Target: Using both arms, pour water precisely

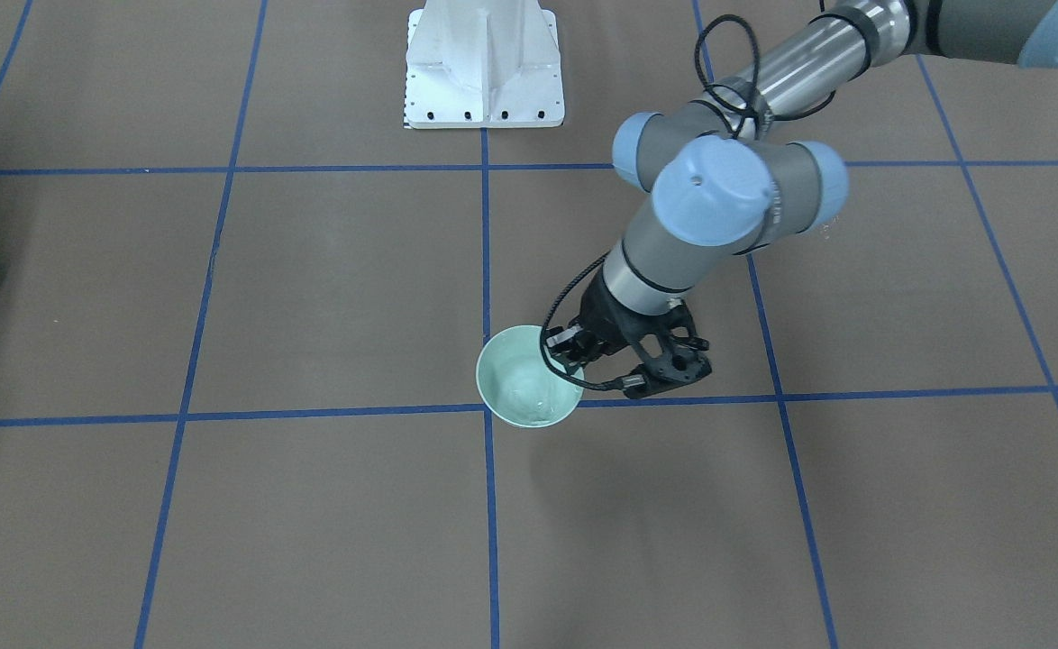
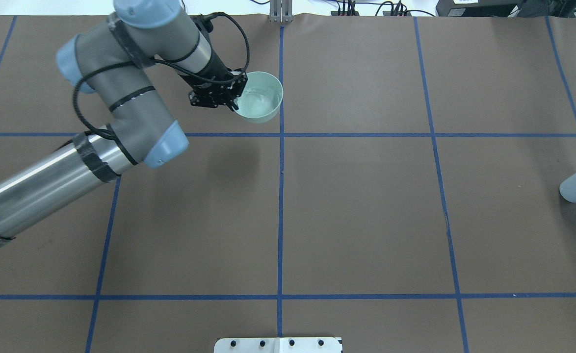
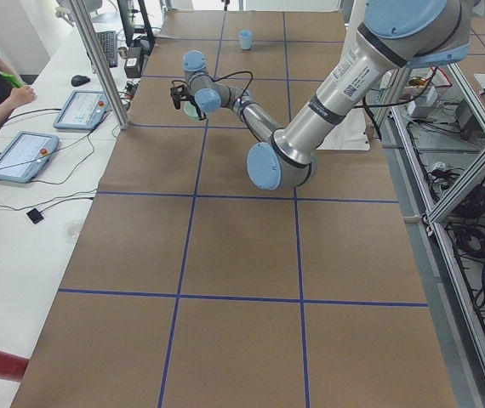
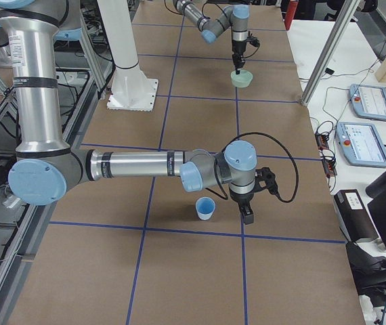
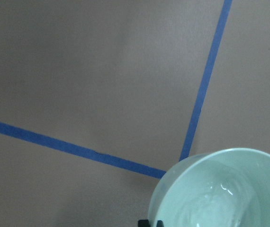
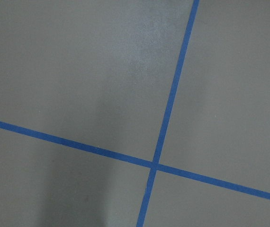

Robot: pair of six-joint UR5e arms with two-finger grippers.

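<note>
A pale green bowl is held above the far middle of the brown table. My left gripper is shut on the bowl's near-left rim, one finger inside and one outside. The front view shows the same grip on the bowl. The left wrist view shows the bowl at bottom right. A light-blue cup stands at the table's right end. My right gripper hangs beside it, apart; it is open.
The white pedestal stands at the robot's side of the table. Blue tape lines divide the brown surface into squares. A side bench with tablets and an aluminium post runs along the far edge.
</note>
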